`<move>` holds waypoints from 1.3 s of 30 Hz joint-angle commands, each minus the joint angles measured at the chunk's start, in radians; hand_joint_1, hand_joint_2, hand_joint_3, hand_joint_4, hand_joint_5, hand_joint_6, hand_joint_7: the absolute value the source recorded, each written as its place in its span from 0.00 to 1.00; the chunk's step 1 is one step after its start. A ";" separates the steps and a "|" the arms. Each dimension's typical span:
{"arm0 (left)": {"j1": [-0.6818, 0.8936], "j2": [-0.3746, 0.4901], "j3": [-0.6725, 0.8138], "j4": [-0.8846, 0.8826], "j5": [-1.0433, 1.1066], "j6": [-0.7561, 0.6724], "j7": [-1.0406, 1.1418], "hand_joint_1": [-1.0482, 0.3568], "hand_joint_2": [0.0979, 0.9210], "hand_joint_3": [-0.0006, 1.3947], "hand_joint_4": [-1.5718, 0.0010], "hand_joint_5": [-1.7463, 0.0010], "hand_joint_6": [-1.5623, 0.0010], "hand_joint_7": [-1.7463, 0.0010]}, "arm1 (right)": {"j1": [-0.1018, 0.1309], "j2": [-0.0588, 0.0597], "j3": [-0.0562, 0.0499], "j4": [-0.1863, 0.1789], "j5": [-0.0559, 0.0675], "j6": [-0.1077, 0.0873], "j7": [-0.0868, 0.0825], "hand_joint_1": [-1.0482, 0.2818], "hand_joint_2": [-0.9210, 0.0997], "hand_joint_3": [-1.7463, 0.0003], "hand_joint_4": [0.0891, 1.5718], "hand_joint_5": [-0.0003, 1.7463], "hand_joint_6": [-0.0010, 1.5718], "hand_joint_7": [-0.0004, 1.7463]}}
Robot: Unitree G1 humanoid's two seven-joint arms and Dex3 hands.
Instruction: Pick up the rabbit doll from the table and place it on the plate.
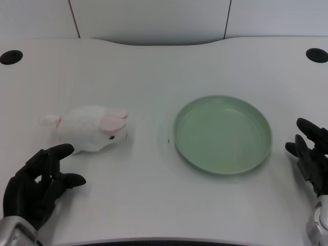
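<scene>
A white rabbit doll point(92, 128) with pink ears lies on its side at the table's left, its head toward the plate. The light green plate point(222, 134) stands to its right with nothing on it. My left hand point(38, 185) sits at the lower left, just in front of the doll. Its fingers are nearly closed and hold nothing, and the nearest fingertip is close to the doll's underside.
My right hand point(310, 154) rests at the right edge, just beside the plate's rim. Two dark round holes point(11, 57) point(316, 55) mark the table's far corners. The table's near edge runs along the bottom of the view.
</scene>
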 commanded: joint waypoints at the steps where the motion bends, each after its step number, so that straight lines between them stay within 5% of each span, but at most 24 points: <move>1: 0.004 0.014 0.005 0.020 0.003 -0.019 -0.015 0.36 1.00 0.46 0.66 0.08 0.61 0.44 | 0.000 -0.009 -0.006 -0.001 0.011 0.000 -0.003 0.56 0.00 0.87 0.58 0.22 0.60 0.01; 6: 0.001 0.013 0.004 0.035 0.006 -0.040 -0.020 0.35 1.00 0.45 0.66 0.08 0.61 0.43 | -0.008 -0.020 0.019 0.000 -0.021 0.020 -0.042 0.56 0.00 0.86 0.57 0.21 0.58 0.00; 10: 0.003 0.015 0.002 0.040 0.010 -0.054 -0.023 0.35 1.00 0.45 0.67 0.08 0.62 0.42 | 0.003 -0.009 0.005 -0.003 0.001 -0.007 -0.008 0.56 0.00 0.86 0.57 0.22 0.58 0.00; 13: 0.007 0.020 -0.005 0.040 0.027 -0.085 -0.031 0.35 1.00 0.44 0.66 0.07 0.61 0.41 | 0.005 -0.014 0.012 -0.003 -0.014 -0.009 -0.028 0.55 0.00 0.86 0.57 0.22 0.58 0.00; 17: 0.029 0.043 -0.066 0.031 0.145 -0.302 -0.071 0.34 1.00 0.41 0.67 0.07 0.63 0.39 | 0.013 -0.008 0.015 -0.004 -0.020 -0.017 -0.044 0.57 0.00 0.86 0.57 0.22 0.59 0.01; 20: 0.021 0.072 -0.106 0.030 0.213 -0.438 -0.099 0.32 1.00 0.41 0.66 0.07 0.60 0.38 | 0.015 0.001 0.006 -0.004 -0.005 -0.024 -0.026 0.58 0.00 0.85 0.57 0.22 0.59 0.01; 24: -0.025 0.122 -0.135 0.001 0.247 -0.488 -0.124 0.32 1.00 0.43 0.67 0.08 0.62 0.39 | 0.017 0.001 0.008 -0.003 -0.008 -0.025 -0.023 0.60 0.00 0.85 0.57 0.22 0.58 0.00; 27: -0.068 0.165 -0.156 -0.018 0.277 -0.499 -0.132 0.31 1.00 0.44 0.66 0.10 0.61 0.41 | 0.029 0.002 0.041 -0.009 -0.053 -0.057 -0.082 0.59 0.00 0.85 0.58 0.22 0.58 0.00; 31: -0.168 0.254 -0.185 -0.026 0.340 -0.553 -0.152 0.30 1.00 0.46 0.69 0.08 0.65 0.38 | 0.028 0.002 0.045 -0.003 -0.049 -0.063 -0.073 0.55 0.00 0.85 0.59 0.23 0.58 0.00; 36: -0.314 0.376 -0.252 0.006 0.518 -0.635 -0.122 0.34 1.00 0.42 0.72 0.15 0.65 0.48 | 0.028 0.015 0.038 -0.006 -0.039 -0.053 -0.073 0.57 0.00 0.85 0.57 0.24 0.58 0.00; 39: -0.396 0.461 -0.315 0.013 0.683 -0.651 -0.089 0.33 1.00 0.32 0.74 0.30 0.65 0.69 | 0.034 0.024 0.033 -0.011 -0.029 -0.068 -0.055 0.54 0.00 0.86 0.55 0.23 0.57 0.00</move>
